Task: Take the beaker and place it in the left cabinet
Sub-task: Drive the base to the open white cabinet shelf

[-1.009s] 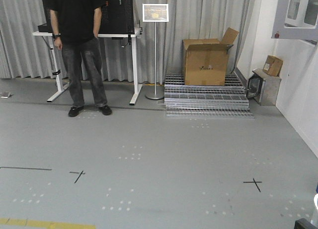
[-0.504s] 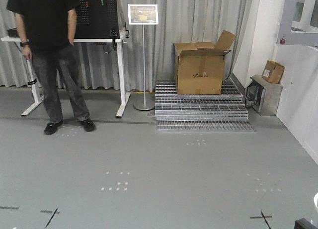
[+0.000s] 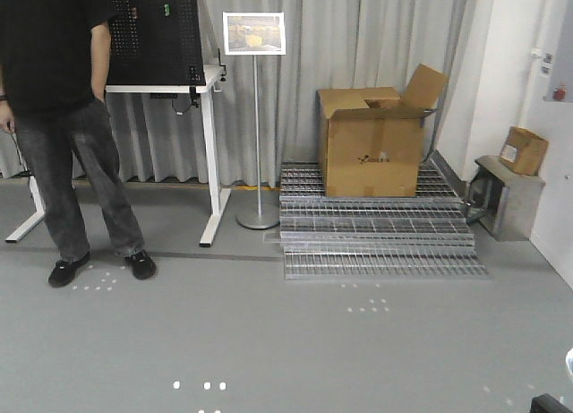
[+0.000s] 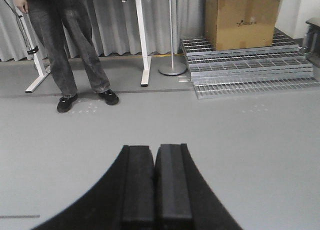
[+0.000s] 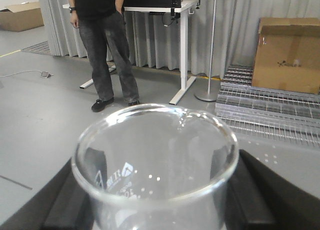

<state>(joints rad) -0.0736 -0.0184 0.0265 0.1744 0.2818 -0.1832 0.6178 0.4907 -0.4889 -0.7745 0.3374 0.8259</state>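
You are looking at clear, glossy glass: the beaker (image 5: 155, 160) is catching highlights on its smooth rim, and the right gripper (image 5: 155, 207) around it is showing matt black. The left gripper (image 4: 156, 187) is showing the same dull black. The floor (image 3: 295, 341) is looking smooth and grey. The cardboard box (image 3: 372, 149) is sitting matt brown on bright metal gratings (image 3: 376, 238), with grey cloth curtains (image 3: 358, 37) behind.
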